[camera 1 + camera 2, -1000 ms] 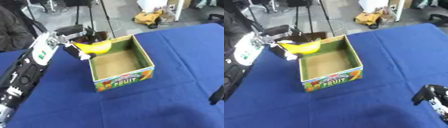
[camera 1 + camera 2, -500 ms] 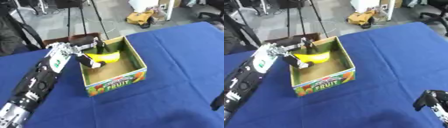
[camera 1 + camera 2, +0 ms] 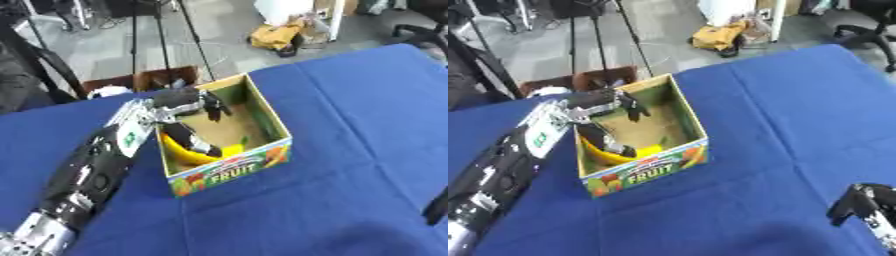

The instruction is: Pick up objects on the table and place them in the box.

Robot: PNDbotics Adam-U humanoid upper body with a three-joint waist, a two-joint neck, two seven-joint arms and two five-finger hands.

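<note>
- Your left hand (image 3: 179, 107) is down inside the box (image 3: 273, 125), coming in over the wall at its 9 o'clock side, with the arm stretched out from the lower left of the view
- The banana (image 3: 199, 153) is already in there, lying in the near corner at about 7 o'clock of the box floor, just behind the printed front wall
- Thumb is on top of the banana and the other fingers splay up toward 12 o'clock, so it looks like you're barely holding it; I can't tell if anything is actually pinching it
- If it were me, I'd spread the fingers wide first and let the banana settle on the cardboard before moving the arm at all
- Then lift straight up and clear the rim before swinging back toward 9 o'clock. That wall is right against your wrist and a sideways drag could tip or shove the box
- Your right hand (image 3: 866, 209) is just parked at 4 o'clock near the lower corner, well apart from the box; can't tell what its fingers are doing
- No other objects visible on the blue tablecloth (image 3: 350, 100) from here
</note>
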